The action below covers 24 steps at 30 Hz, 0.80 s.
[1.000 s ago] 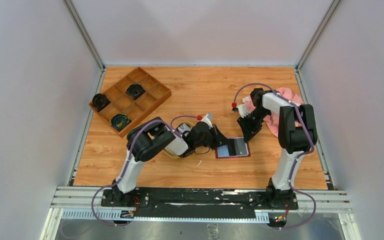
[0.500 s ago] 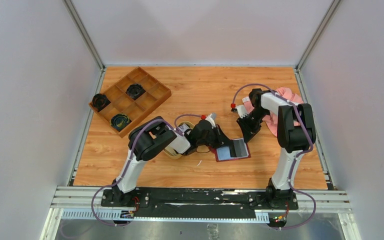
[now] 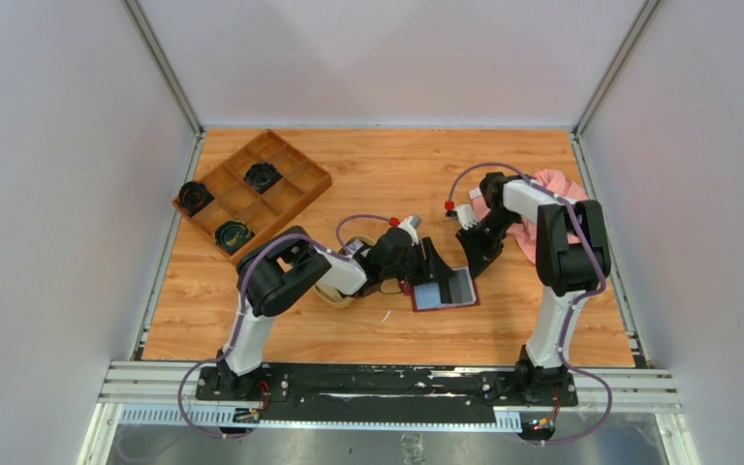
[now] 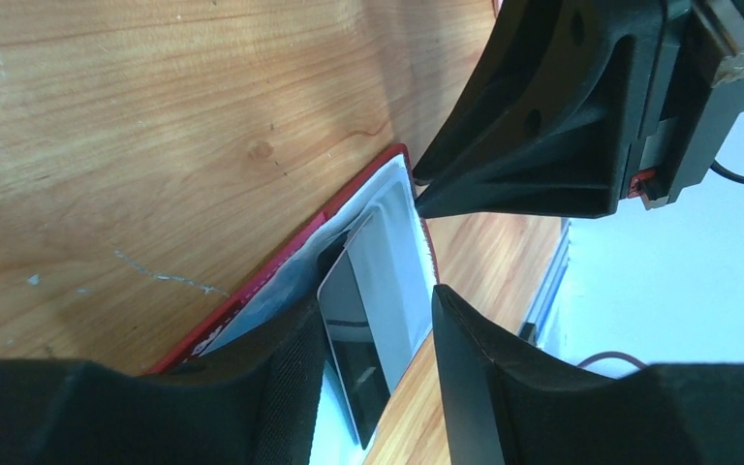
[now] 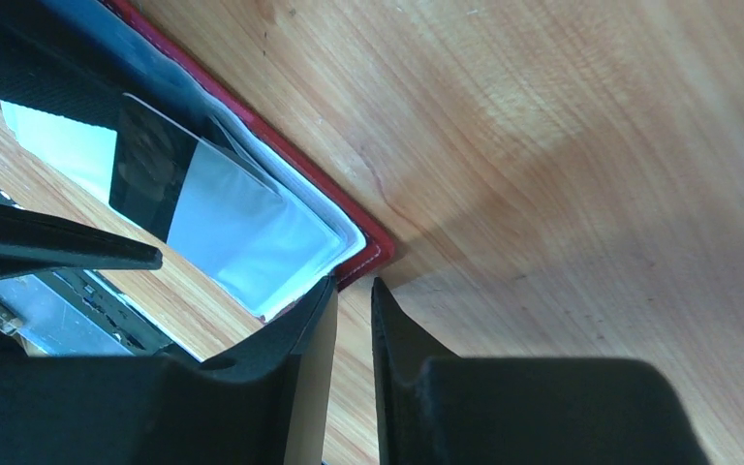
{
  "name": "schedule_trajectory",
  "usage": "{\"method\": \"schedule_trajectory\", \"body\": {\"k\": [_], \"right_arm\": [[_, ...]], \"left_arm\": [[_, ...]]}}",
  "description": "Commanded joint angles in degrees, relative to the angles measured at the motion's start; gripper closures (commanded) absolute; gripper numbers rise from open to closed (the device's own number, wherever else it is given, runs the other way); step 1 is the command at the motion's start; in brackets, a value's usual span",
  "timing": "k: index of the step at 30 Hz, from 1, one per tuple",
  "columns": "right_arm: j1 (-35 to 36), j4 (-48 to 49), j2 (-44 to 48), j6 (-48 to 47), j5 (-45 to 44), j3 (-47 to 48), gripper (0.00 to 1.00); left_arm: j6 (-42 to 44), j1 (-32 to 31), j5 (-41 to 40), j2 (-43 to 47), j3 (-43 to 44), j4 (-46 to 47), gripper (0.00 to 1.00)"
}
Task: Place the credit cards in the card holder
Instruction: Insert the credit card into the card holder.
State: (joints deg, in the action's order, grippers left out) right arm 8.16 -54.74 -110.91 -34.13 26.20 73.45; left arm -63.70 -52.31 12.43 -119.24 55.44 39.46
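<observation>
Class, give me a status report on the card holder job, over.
Left tool open astride card. Right tool nearly closed at card holder corner, grip unclear. Card lying inside open holder. No obstruction seen.

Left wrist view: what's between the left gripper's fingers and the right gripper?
A credit card, partly slid into the open card holder; the left wrist view shows it best.
</observation>
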Motion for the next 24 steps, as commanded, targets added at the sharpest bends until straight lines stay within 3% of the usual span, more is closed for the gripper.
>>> {"method": "schedule_trajectory", "body": {"k": [1, 24], "right_arm": [[1.15, 0.33, -1.95, 0.11, 0.34, -0.90, 0.76], [0.36, 1.82, 1.77, 0.53, 6.18, -1.31, 0.75]], "left_arm": [[6.24, 0.28, -4.42, 1.49, -1.31, -11.60, 0.49], [17.54, 0.28, -10.33, 8.65, 3.06, -23.88, 0.41]]}}
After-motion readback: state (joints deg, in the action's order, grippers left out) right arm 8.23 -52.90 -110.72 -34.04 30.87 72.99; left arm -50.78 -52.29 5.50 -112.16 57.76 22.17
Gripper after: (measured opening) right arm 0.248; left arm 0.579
